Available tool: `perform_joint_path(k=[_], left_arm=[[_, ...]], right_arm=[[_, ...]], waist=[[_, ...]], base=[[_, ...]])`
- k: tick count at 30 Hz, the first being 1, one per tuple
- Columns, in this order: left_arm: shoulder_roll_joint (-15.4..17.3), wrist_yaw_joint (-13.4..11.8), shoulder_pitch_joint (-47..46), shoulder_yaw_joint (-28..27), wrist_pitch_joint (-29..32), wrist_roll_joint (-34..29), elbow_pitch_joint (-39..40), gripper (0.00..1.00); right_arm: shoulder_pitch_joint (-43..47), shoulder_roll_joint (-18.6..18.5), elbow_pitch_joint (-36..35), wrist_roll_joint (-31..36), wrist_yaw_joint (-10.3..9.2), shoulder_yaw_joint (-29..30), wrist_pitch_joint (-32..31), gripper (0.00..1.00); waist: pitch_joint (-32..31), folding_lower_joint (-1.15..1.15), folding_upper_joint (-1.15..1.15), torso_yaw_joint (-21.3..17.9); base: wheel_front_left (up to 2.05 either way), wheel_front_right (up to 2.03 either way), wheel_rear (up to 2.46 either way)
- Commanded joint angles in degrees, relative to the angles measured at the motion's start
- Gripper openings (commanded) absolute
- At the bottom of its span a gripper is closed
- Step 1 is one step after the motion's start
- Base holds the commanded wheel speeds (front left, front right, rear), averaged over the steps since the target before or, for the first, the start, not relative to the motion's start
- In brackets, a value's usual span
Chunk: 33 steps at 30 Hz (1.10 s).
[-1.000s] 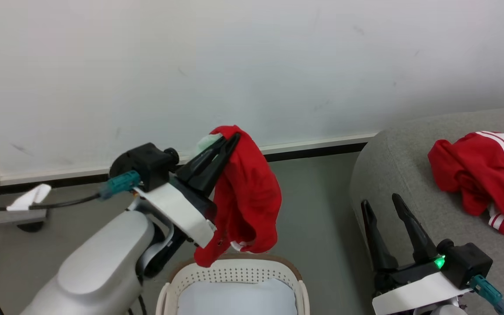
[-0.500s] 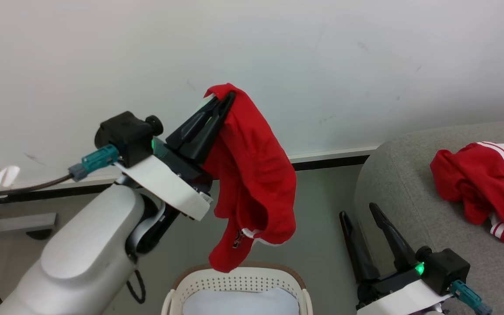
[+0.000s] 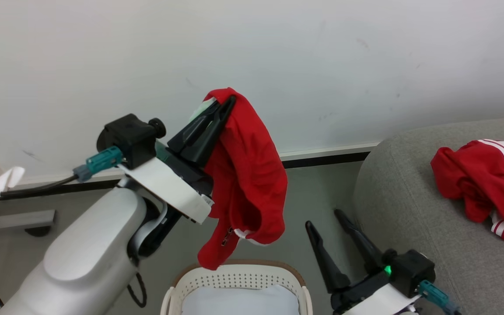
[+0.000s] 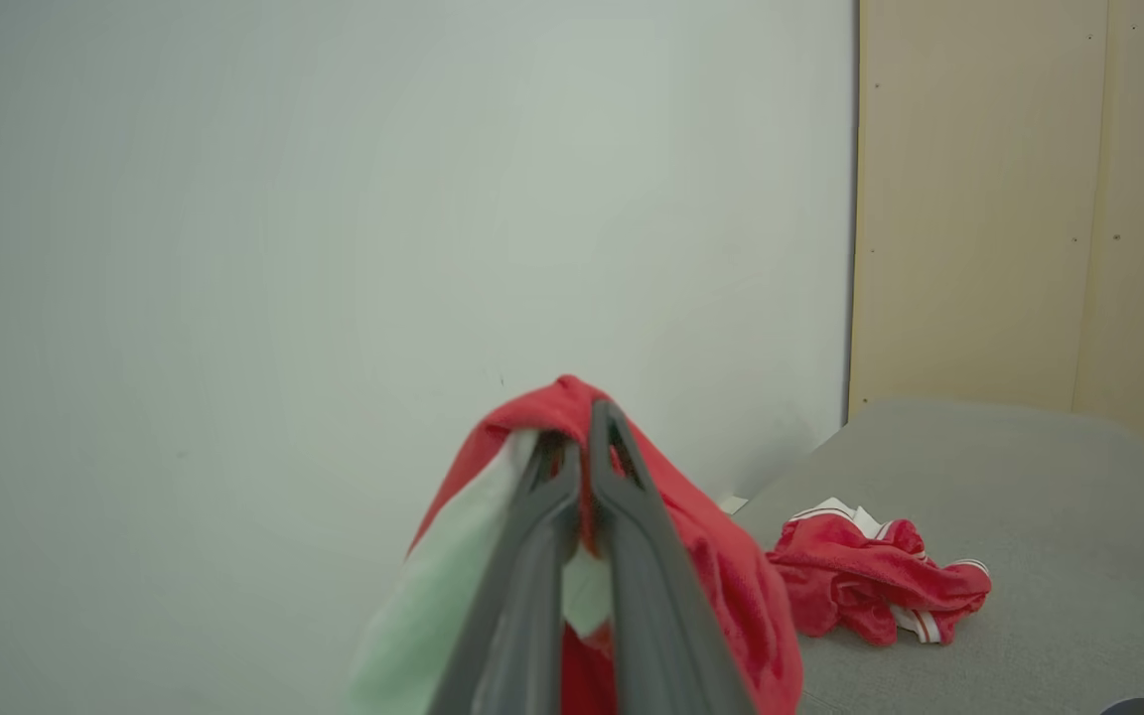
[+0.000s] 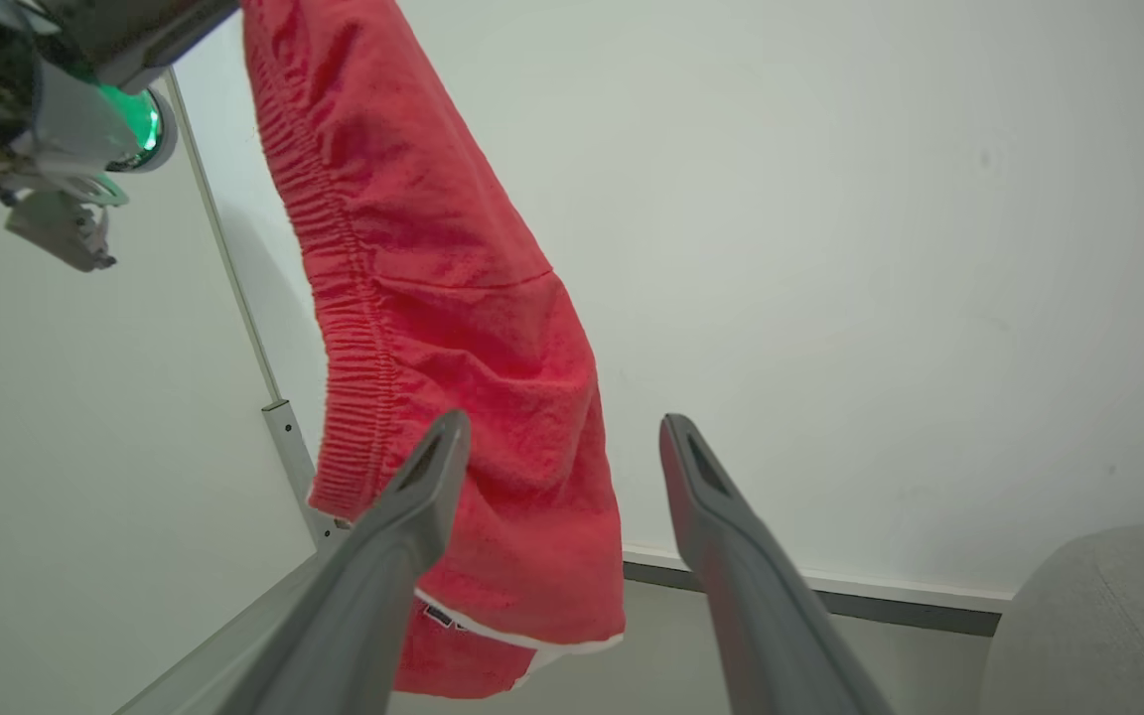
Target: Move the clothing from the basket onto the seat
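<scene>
My left gripper (image 3: 230, 99) is shut on a red piece of clothing (image 3: 247, 175) that hangs down above the basket (image 3: 234, 275). The left wrist view has the closed fingers (image 4: 582, 467) pinching that red and white fabric (image 4: 711, 556). A second red garment (image 3: 488, 179) with white bands lies on the grey seat (image 3: 409, 197), also seen as a crumpled heap (image 4: 870, 586) in the left wrist view. My right gripper (image 3: 324, 218) stands open between basket and seat, nothing between its fingers; in its wrist view the hanging garment (image 5: 453, 328) is just beyond its left fingertip.
A pale blue-white pad (image 3: 239, 302) lies inside the basket. A white wall (image 3: 278, 65) with a dark baseboard runs behind. A grey bracket and cable (image 3: 15, 214) sit at the far left. A beige panel (image 4: 1019, 199) stands behind the seat.
The left gripper has lifted the red garment higher above the basket. The right gripper has shifted left, away from the seat towards the hanging garment, still open.
</scene>
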<state>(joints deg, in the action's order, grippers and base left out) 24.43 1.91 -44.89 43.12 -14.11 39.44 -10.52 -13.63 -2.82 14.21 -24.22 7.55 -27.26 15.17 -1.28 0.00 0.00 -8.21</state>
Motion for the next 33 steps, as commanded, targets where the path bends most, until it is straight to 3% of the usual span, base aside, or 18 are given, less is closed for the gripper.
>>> perform_joint_path(k=[1, 9, 16, 23, 29, 30, 32, 33], left_arm=[[0.0, 0.0, 0.5, 0.0, 0.1, 0.2, -0.1, 0.00], [-1.3, 0.4, 2.0, 1.9, -0.1, -0.5, -1.5, 0.00], [-4.1, 0.8, 4.0, 4.5, -0.6, -1.4, -1.9, 0.00], [-6.3, 1.3, 4.1, 6.7, -0.2, -1.9, -0.8, 0.00], [-7.2, 1.4, 4.6, 8.3, 0.4, -2.0, 0.9, 0.00], [-7.3, 1.5, 4.7, 8.6, 0.4, -1.9, 1.1, 0.00], [-7.5, 1.6, 4.8, 9.0, 0.6, -1.8, 1.4, 0.00], [-7.4, 1.6, 4.8, 9.1, 0.7, -1.8, 1.4, 0.00]], right_arm=[[-0.7, -0.1, 0.2, -0.1, -0.13, -0.5, 0.0, 1.00], [-5.1, -0.2, 2.2, -3.3, -0.14, -8.5, 0.0, 1.00], [-9.6, -0.2, 12.3, -6.6, -0.14, -14.0, -0.1, 1.00], [-13.1, -0.2, 21.7, -10.1, -0.13, -16.0, -0.1, 1.00], [-15.8, -0.2, 25.3, -11.7, -0.13, -15.5, 0.0, 1.00], [-16.1, -0.1, 25.6, -12.0, -0.13, -15.4, 0.0, 0.96], [-16.8, -0.2, 26.4, -12.6, -0.13, -15.2, 0.0, 0.00], [-17.1, -0.2, 26.5, -12.9, -0.13, -15.2, 0.0, 0.00]], waist=[[0.1, 0.00, 0.00, 0.1], [0.5, 0.00, 0.00, 0.8], [0.1, 0.00, 0.00, 2.9], [-0.7, 0.00, 0.00, 6.0], [-1.0, 0.00, 0.00, 8.2], [-1.1, 0.00, 0.00, 8.5], [-1.3, 0.00, 0.00, 9.2], [-1.4, 0.00, 0.00, 9.5]], base=[[0.00, 0.00, 0.00], [0.00, 0.00, 0.00], [0.00, 0.00, 0.00], [0.00, 0.00, 0.00], [0.00, 0.00, 0.00], [0.00, 0.00, 0.00], [0.00, 0.00, 0.00], [0.00, 0.00, 0.00]])
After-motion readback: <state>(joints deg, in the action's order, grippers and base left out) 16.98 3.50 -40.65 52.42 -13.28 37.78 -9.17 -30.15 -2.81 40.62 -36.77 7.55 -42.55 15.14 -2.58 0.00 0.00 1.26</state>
